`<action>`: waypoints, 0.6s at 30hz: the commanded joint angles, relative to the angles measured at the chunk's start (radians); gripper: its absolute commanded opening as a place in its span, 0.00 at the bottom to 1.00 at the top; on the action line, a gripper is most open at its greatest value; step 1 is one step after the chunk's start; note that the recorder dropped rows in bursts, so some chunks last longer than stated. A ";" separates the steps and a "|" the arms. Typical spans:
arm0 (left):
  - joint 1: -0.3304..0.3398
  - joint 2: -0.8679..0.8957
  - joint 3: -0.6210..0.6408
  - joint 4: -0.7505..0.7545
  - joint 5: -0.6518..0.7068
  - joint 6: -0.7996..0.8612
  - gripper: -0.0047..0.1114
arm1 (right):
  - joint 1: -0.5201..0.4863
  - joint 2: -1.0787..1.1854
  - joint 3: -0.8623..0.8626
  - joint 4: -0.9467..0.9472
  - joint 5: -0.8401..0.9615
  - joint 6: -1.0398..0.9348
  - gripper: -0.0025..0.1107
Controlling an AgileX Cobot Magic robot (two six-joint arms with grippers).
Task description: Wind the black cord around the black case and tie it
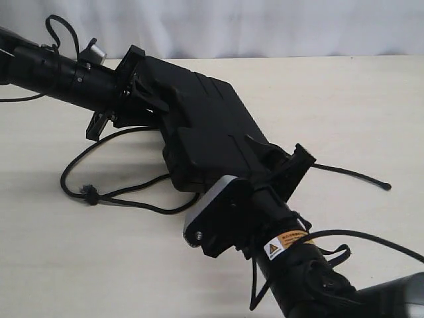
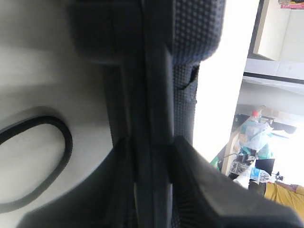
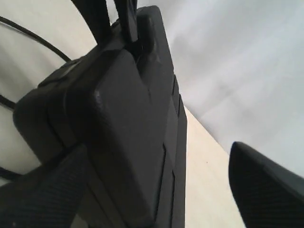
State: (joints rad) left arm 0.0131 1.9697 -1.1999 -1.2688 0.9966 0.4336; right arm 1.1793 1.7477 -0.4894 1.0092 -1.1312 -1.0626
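Nearest the lens is the right arm (image 1: 291,248) coming up from the bottom edge, with a grey wrist camera mount (image 1: 215,209) and a yellow warning sticker.

Far left, the left gripper (image 1: 139,89) reaches in from the top left corner. It is clamped on the upper end of the black case (image 1: 205,119). In the left wrist view the case's rim (image 2: 156,95) runs straight between the two fingers (image 2: 213,199) with no gap to see.

The black cord (image 1: 63,177) lies on the pale table (image 1: 344,106) left of the case. It is thin, matte and braided, and makes a loose loop with the fuzzy frayed knot (image 1: 89,194) on it, then runs in under the case. The left wrist view shows part of that loop (image 2: 66,142) flat on the table.

The case is a flat matte black rectangle with rounded corners and moulded ribs, set diagonally between the two grippers and tilted. Can't tell if its lower edge touches the table.

The right gripper (image 1: 278,165) is at the case's lower right end, jaws spread wide. In the right wrist view one finger (image 3: 42,194) is against the case (image 3: 123,118) and the other (image 3: 266,185) is well apart from it.

Right of that gripper the cord comes out again across the table, ending in the small sealed tip (image 1: 386,186).
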 commanded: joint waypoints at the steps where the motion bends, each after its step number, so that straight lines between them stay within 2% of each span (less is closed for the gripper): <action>1: 0.001 -0.018 -0.013 -0.053 0.051 0.014 0.04 | 0.004 0.014 0.005 0.083 -0.016 -0.013 0.69; 6: 0.001 -0.018 -0.013 -0.049 0.049 0.018 0.04 | 0.010 -0.014 0.005 0.232 -0.019 -0.083 0.69; 9: 0.001 -0.018 -0.013 -0.049 0.049 0.018 0.04 | 0.010 -0.034 0.005 0.258 -0.002 -0.142 0.71; 16: 0.001 -0.018 -0.013 -0.049 0.049 0.041 0.04 | 0.010 -0.049 0.001 0.167 0.182 -0.239 0.95; 18: 0.001 -0.018 -0.013 -0.049 0.049 0.041 0.04 | 0.010 -0.049 0.001 0.145 0.204 -0.234 0.98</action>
State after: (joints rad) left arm 0.0131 1.9697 -1.1999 -1.2749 0.9984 0.4518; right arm 1.1882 1.7070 -0.4894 1.1960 -0.9707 -1.2824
